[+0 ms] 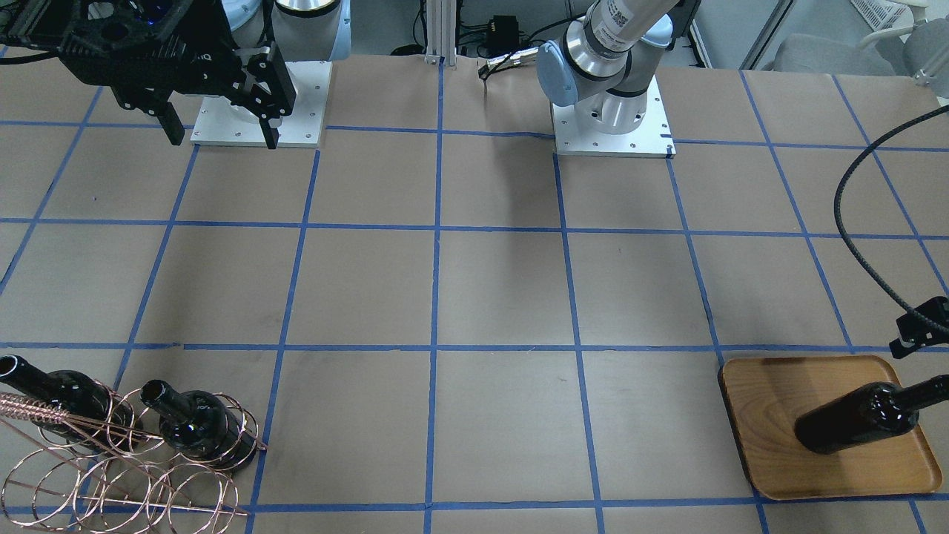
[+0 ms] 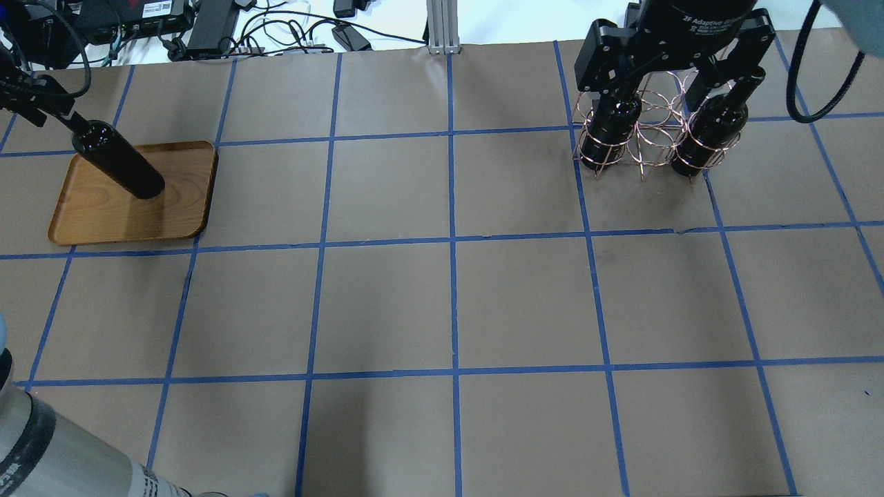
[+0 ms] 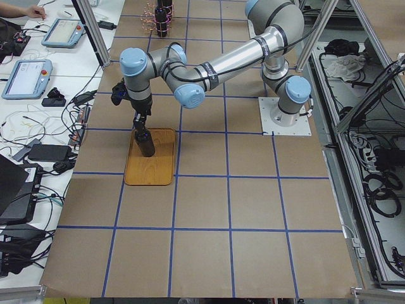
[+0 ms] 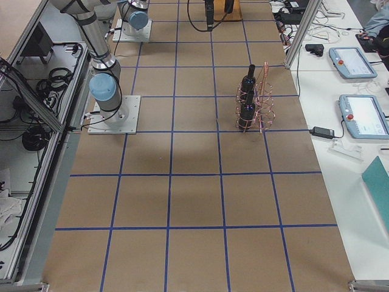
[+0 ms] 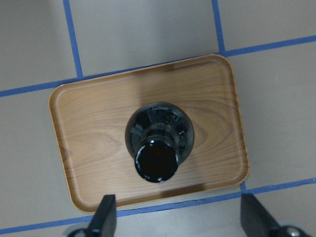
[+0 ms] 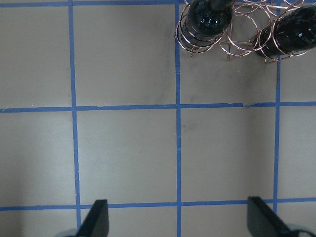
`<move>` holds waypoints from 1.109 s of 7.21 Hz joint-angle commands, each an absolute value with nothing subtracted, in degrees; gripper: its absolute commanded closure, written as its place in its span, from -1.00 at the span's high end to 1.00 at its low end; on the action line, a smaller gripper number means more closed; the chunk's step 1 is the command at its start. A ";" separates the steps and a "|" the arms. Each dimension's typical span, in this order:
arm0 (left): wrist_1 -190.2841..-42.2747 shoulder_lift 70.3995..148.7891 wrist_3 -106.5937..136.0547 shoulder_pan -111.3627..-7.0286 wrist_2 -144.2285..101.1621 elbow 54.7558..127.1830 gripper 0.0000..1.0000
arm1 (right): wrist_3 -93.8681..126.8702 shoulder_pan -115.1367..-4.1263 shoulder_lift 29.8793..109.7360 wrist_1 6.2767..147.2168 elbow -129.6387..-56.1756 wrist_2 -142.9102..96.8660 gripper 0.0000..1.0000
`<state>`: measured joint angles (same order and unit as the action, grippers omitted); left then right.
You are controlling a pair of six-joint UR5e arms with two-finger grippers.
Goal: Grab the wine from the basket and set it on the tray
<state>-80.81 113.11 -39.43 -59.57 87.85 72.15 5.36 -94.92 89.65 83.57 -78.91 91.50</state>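
Observation:
One wine bottle (image 1: 860,419) stands upright on the wooden tray (image 1: 764,445), at the table's end on my left. My left gripper (image 5: 180,217) hangs over it, open, with its fingers wide apart and clear of the bottle's mouth (image 5: 157,160). It also shows in the overhead view (image 2: 31,103). The copper wire basket (image 2: 646,148) holds two more bottles (image 2: 601,131) (image 2: 711,131) upright. My right gripper (image 2: 673,62) is open and empty, high up and on the robot's side of the basket. The right wrist view (image 6: 178,222) shows bare table between its fingers.
A black cable loop (image 1: 845,208) hangs from the left arm over the table near the tray. The two arm bases (image 1: 612,126) (image 1: 256,111) stand on white plates. Cables and boxes (image 2: 207,27) lie beyond the far edge.

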 commanded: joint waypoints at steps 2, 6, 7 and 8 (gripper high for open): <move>-91.82 102.16 -35.27 -61.07 88.25 73.73 1.00 | 5.36 -94.92 89.65 83.58 -78.92 91.49 1.00; -91.32 92.30 -19.88 -77.83 88.94 81.47 1.00 | 5.36 -94.92 89.65 83.58 -78.93 91.49 1.00; -91.32 91.33 -16.30 -80.57 88.95 82.00 1.00 | 5.36 -94.92 89.65 83.58 -78.93 91.49 1.00; -91.32 90.19 -14.43 -82.51 87.99 82.44 1.00 | 5.36 -94.92 89.65 83.58 -78.93 91.49 1.00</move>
